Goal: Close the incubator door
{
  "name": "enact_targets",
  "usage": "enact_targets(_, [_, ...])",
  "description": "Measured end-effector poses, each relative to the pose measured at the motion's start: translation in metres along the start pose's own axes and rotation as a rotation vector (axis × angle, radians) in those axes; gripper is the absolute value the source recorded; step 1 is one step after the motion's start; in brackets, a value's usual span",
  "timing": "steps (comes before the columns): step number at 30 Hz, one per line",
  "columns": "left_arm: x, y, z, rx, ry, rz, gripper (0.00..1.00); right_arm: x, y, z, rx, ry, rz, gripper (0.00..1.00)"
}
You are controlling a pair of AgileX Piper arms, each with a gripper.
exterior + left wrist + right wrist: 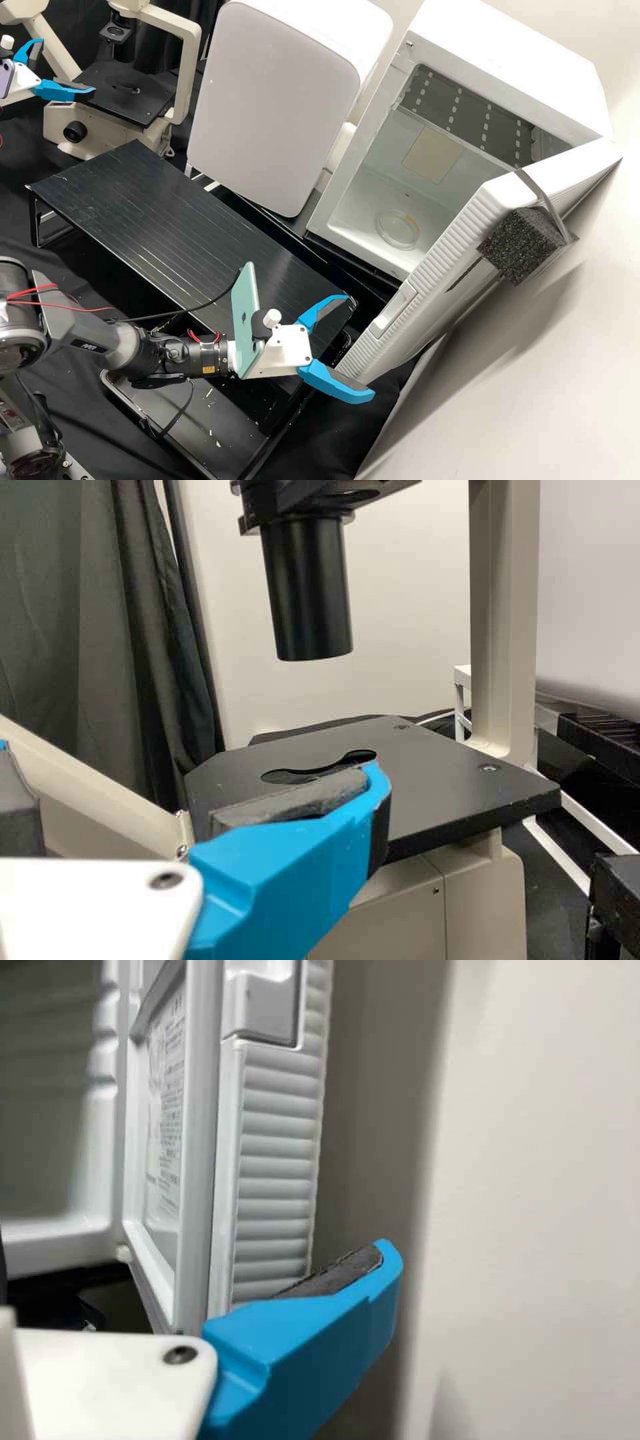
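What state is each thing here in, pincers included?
Incubator door: open
Clear dish: lying flat inside the incubator
Foam block: strapped to the door
Microscope: standing upright
Left pincer: open, by the microscope
Right pincer: open, at the door's edge

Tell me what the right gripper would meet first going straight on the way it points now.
Most likely the incubator door's ribbed edge, just ahead of the open right gripper, though depth is hard to judge.
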Motion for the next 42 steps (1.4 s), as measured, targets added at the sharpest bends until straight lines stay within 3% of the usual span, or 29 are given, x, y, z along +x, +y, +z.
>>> enact_targets(7, [0.000,0.000,0.000,0.000,0.000,0.000,1.00,0.002,-0.005,0.000,0.138,0.059,-0.063,1.00])
enact_targets(17, [0.000,0.000,0.000,0.000,0.000,0.000,1.00,0.004,0.002,0.002,0.306,0.089,-0.053,1.00])
enact_targets(21, [0.000,0.000,0.000,0.000,0.000,0.000,1.00,-0.010,0.008,-0.006,0.372,0.137,-0.100,1.00])
enact_targets(26, [0.000,0.000,0.000,0.000,0.000,0.000,1.00,-0.027,0.013,-0.019,0.402,0.218,-0.165,1.00])
enact_targets(31, [0.000,0.000,0.000,0.000,0.000,0.000,1.00,-0.040,0.015,-0.041,0.403,0.365,-0.223,1.00])
enact_targets(42, [0.000,0.000,0.000,0.000,0.000,0.000,1.00,-0.060,0.001,-0.072,0.444,0.537,-0.362,1.00])
